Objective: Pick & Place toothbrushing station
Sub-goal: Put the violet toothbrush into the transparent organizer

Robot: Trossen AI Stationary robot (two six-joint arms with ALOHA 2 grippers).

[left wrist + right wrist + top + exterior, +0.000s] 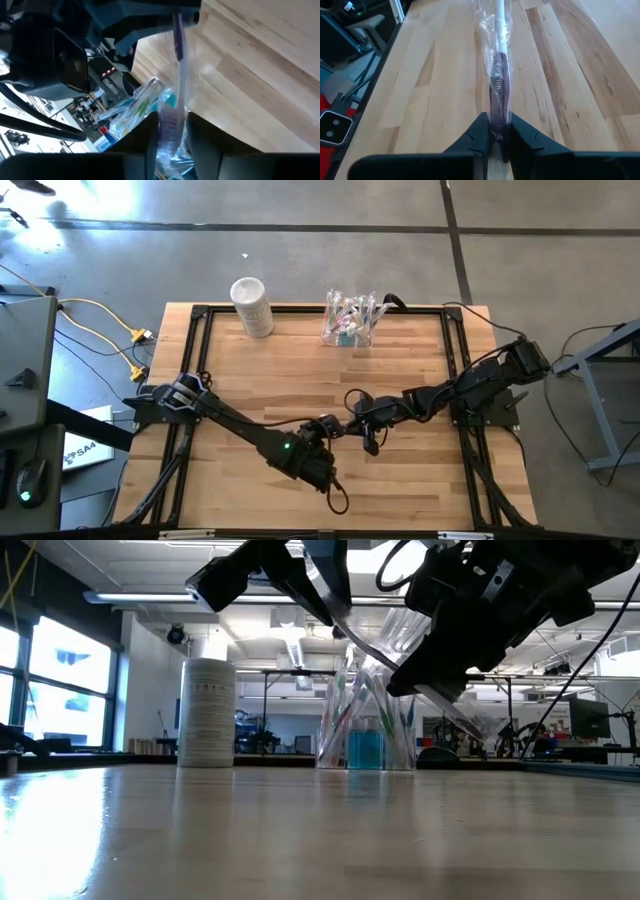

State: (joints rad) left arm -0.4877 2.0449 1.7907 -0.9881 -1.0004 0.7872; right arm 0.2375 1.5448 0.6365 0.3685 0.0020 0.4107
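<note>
- Holding a wrapped toothbrush (pixel 497 60) in the right gripper (pixel 497 122), fingers pinched narrow on its purple end, over the table (pixel 420 480) a little toward 6 o'clock of centre.
- Releasing the same wrapper at the other end with the left gripper (pixel 170 131), fingers opening around the plastic. Meeting the right gripper (pixel 352 418) almost tip to tip in the overhead view, with the left gripper (pixel 328 426) just at its 9 o'clock.
- Looking to 12 o'clock from that meeting point for the toothbrushing station (pixel 350 320): standing upright at the table's far edge, well apart from both grippers, already bristling with brushes that lean out of its clear walls (pixel 368 735).
- Reading the station's long axis as running roughly 9 to 3 o'clock, open side up. Probably calls for an approach straight toward 12 o'clock, then a drop from above.
- Judging neither arm clearly nearer: both about equally far, with the right perhaps slightly better lined up.
- Cannot tell the wrapped brush's own axis from overhead, hidden as it is between the fingers.
- Minding the whitish cylinder (pixel 252 305) at 9 o'clock of the station, clear of a straight run but near the left arm's side.
</note>
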